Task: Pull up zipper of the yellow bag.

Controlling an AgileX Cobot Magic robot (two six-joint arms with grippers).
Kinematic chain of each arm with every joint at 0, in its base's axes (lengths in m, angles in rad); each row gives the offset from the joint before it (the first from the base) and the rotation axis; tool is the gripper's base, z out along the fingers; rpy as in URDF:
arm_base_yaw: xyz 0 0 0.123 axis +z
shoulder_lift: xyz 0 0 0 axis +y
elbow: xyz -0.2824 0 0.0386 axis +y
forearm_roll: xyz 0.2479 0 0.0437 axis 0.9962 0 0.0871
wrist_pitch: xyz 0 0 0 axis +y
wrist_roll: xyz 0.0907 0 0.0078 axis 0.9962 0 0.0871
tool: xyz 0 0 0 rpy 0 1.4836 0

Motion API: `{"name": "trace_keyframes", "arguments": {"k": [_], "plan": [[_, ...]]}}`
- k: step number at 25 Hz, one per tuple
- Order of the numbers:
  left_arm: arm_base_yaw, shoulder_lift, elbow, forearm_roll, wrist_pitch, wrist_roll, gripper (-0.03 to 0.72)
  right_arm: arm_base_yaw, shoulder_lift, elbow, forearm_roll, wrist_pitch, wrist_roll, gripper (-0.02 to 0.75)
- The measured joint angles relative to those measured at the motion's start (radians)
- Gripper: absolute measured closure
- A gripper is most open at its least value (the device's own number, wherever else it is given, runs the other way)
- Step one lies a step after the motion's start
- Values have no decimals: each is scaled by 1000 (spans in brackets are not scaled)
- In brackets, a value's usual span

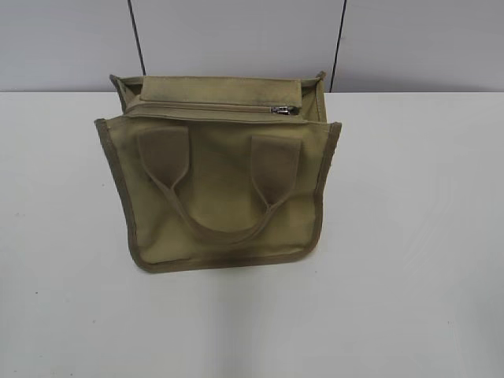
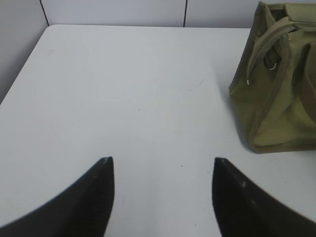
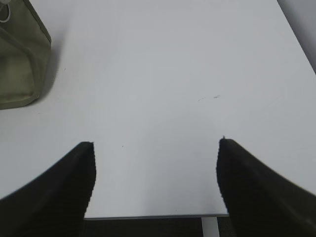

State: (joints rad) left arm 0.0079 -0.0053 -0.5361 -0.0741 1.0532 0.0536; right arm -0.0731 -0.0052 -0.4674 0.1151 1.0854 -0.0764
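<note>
The yellow bag (image 1: 224, 189) is an olive-khaki canvas tote standing in the middle of the white table, one loop handle hanging on its near face. The zipper (image 1: 213, 106) runs across its top panel, with the small silver pull (image 1: 284, 109) at the right end. Neither gripper shows in the exterior view. In the left wrist view my left gripper (image 2: 163, 160) is open and empty over bare table, with the bag (image 2: 276, 84) off to its right. In the right wrist view my right gripper (image 3: 157, 143) is open and empty near the table's front edge, with a bag corner (image 3: 22, 54) far left.
The white table (image 1: 409, 236) stretches out on both sides of the bag. A grey panelled wall (image 1: 236, 39) stands right behind the bag. The table's front edge (image 3: 148, 216) shows just below the right gripper's fingers.
</note>
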Motion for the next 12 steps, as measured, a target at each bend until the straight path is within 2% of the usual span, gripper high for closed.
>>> {"name": "trace_keyframes", "arguments": {"k": [12], "plan": [[0, 0, 0, 0, 0, 0, 228, 0, 0, 0, 0, 0, 0, 153]]}}
